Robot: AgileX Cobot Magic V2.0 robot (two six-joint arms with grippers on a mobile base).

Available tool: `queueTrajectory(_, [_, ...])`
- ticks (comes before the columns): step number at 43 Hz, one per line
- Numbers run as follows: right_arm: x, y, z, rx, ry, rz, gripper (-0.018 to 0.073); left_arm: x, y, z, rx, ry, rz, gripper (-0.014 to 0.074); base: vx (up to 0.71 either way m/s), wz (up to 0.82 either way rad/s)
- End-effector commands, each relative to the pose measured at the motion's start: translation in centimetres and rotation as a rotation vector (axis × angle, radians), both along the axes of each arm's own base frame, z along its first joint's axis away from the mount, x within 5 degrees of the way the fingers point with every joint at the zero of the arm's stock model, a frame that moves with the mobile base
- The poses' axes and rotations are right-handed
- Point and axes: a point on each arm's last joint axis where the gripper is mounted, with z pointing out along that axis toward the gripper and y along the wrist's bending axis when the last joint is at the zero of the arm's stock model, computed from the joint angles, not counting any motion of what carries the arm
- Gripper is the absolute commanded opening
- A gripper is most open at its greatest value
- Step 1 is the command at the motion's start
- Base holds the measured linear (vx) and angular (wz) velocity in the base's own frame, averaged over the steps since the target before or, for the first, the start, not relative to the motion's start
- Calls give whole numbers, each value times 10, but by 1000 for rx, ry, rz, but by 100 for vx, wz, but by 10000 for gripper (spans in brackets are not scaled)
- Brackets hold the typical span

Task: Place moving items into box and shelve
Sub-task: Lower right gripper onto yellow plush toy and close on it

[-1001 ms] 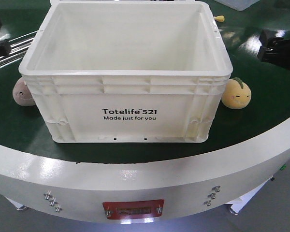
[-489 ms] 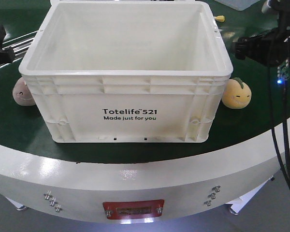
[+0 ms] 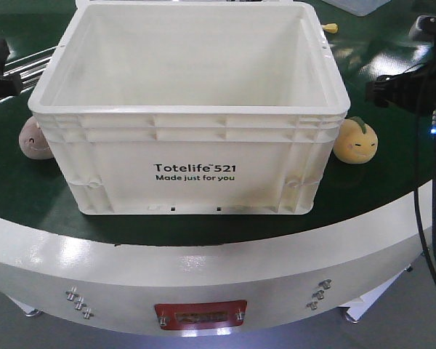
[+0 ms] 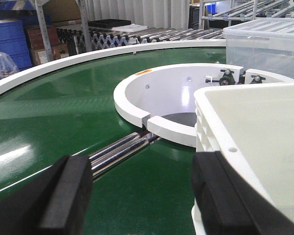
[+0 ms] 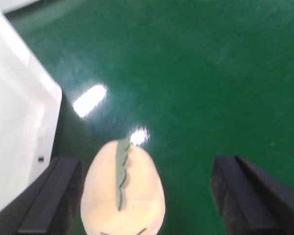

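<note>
Right arm lined up over the orange plush, nothing in the box yet

Front view: the cream box sits empty on the green bench, with the pink plush tucked at its left side, the yellow-orange plush just beside its right corner, and the right gripper hovering above that one. Left wrist: the left gripper has its fingers spread wide and empty, right next to the box rim. Right wrist (bit blurry): fingers wide, and the plush is between them but nearer one finger, I think. Looks like the first pick. The next move needs centring, dropping down, then closing.
</note>
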Motion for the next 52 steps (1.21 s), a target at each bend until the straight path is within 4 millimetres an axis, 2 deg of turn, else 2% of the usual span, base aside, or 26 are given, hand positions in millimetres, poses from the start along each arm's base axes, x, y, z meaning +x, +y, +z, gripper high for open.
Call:
queueTrajectory(1, [5, -3, 17, -23, -81, -2, 580, -1, 0, 25, -12, -134, 8, 537, 0, 0])
queueTrajectory(2, [12, -2, -3, -3, -17, -2, 580, -1, -1, 20, -11, -81, -1, 537, 0, 0])
queueTrajectory(3, [12, -1, -5, 3, -7, -1, 580, -1, -1, 20, -11, -77, -2, 537, 0, 0])
queueTrajectory(23, [22, 5, -15, 56, 44, 54, 580, -1, -1, 19, -11, -63, -4, 537, 0, 0])
queueTrajectory(30, [23, 6, -26, 59, 82, 72, 577, -1, -1, 19, -11, -63, -4, 537, 0, 0])
queueTrajectory(31, [27, 6, -44, 66, 133, 74, 475, -1, 1, 18, -64, -58, 22, 537, 0, 0])
queueTrajectory(36, [27, 6, -47, 70, 149, 78, 318, -1, 5, 18, -118, -53, 54, 537, 0, 0])
queueTrajectory(43, [26, 7, -48, 66, 164, 96, 5, -1, 13, 16, -163, -39, 99, 537, 0, 0])
queueTrajectory(52, [25, 7, -48, 65, 168, 103, -11, 9, 26, 13, -177, 55, 132, 537, 0, 0])
